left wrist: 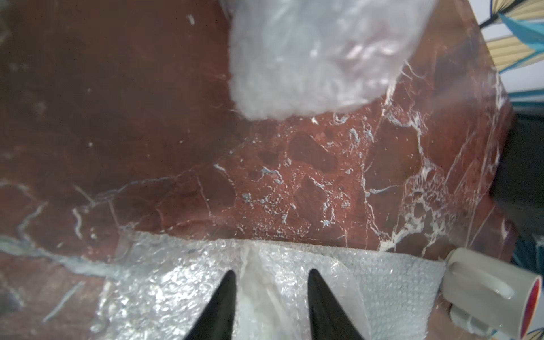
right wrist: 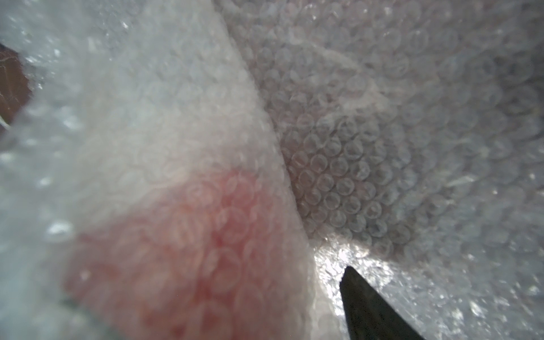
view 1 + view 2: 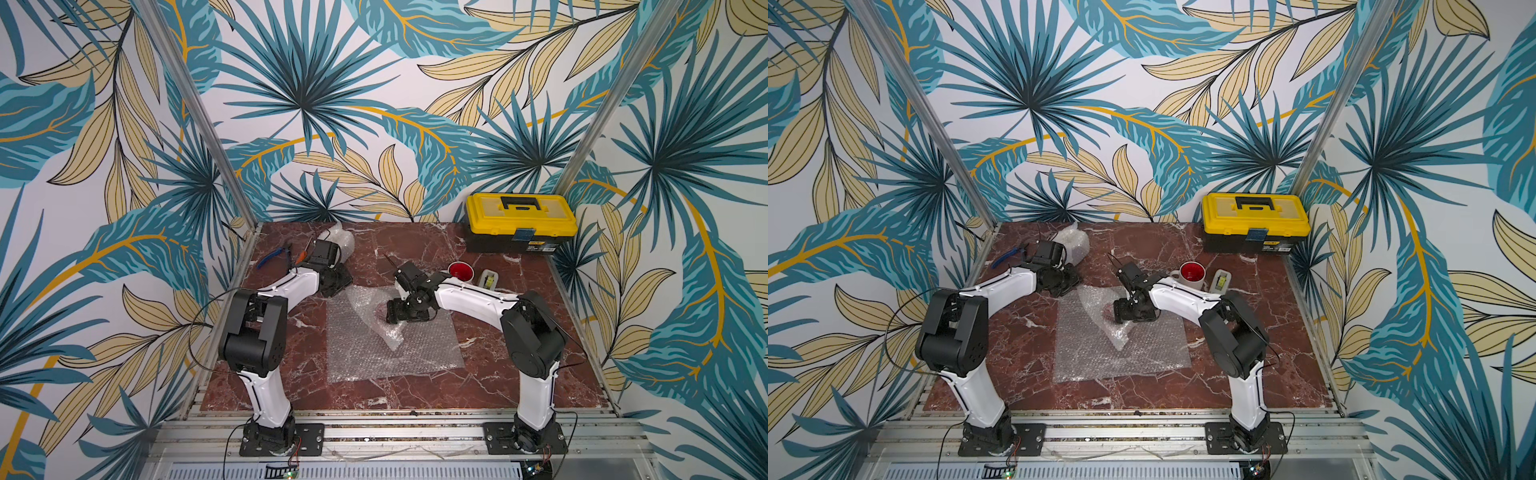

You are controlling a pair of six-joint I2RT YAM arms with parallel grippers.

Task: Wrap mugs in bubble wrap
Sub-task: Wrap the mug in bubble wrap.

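Note:
A sheet of bubble wrap (image 3: 395,345) lies mid-table in both top views, one flap folded over a red mug (image 2: 182,250) that shows pink through the bubbles. My right gripper (image 3: 388,316) is closed round that covered mug. One dark fingertip (image 2: 362,291) shows and the other is hidden. My left gripper (image 1: 272,282) stands over the sheet's far left corner, its jaws apart with a raised fold of wrap between them. A white mug with a red inside (image 3: 461,271) stands upright behind the right arm, also visible from the left wrist (image 1: 485,288).
A crumpled bundle of bubble wrap (image 3: 338,241) sits at the back left, with blue pliers (image 3: 272,255) and an orange screwdriver (image 3: 303,253) beside it. A small grey tape dispenser (image 3: 488,278) stands right of the white mug. A yellow toolbox (image 3: 519,222) fills the back right corner.

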